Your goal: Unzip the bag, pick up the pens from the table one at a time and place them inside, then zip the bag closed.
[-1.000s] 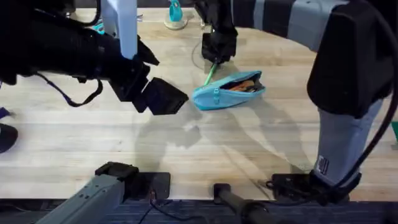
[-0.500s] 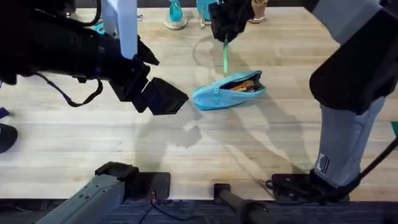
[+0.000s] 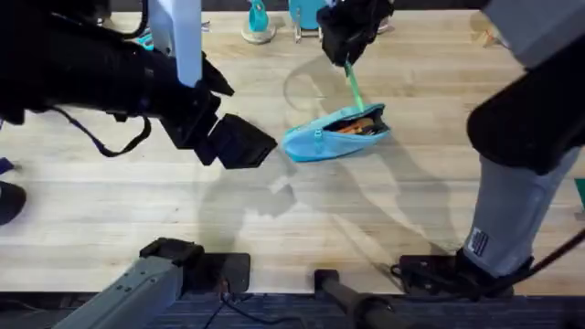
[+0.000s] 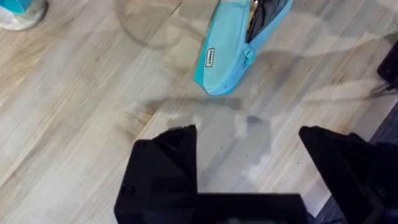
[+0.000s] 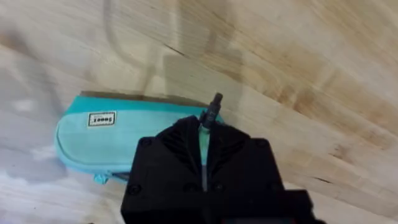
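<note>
Overhead, right gripper (image 3: 348, 57): its jaws are clamped on the green pen (image 3: 353, 84), which hangs tilted below them with its lower end just above the bag's open mouth.
Overhead, bag (image 3: 335, 133): light blue, lying on the table (image 3: 137, 201) directly under the held pen, unzipped, with the orange pen (image 3: 352, 127) showing inside the opening.
Overhead, left gripper (image 3: 239, 142): it hangs just beside the bag's closed end, not touching it, with nothing between its jaws.
Left wrist, left gripper (image 4: 247, 163): jaws wide apart and empty; the bag (image 4: 233, 46) lies beyond them, well clear of both fingertips, its small label facing up.
Right wrist, right gripper (image 5: 206, 132): the jaws pinch the green pen (image 5: 204, 142), whose dark tip pokes out past them; the bag (image 5: 115, 138) sits just beneath and beside them.
Progress: the bag looks unzipped and one pen appears to be in; the green one is judged about to go in, and zipping shut is left.
Surface: pale wooden planks with visible grain and soft arm shadows.
Room: teal objects stand at the far table edge, too cropped to identify.
</note>
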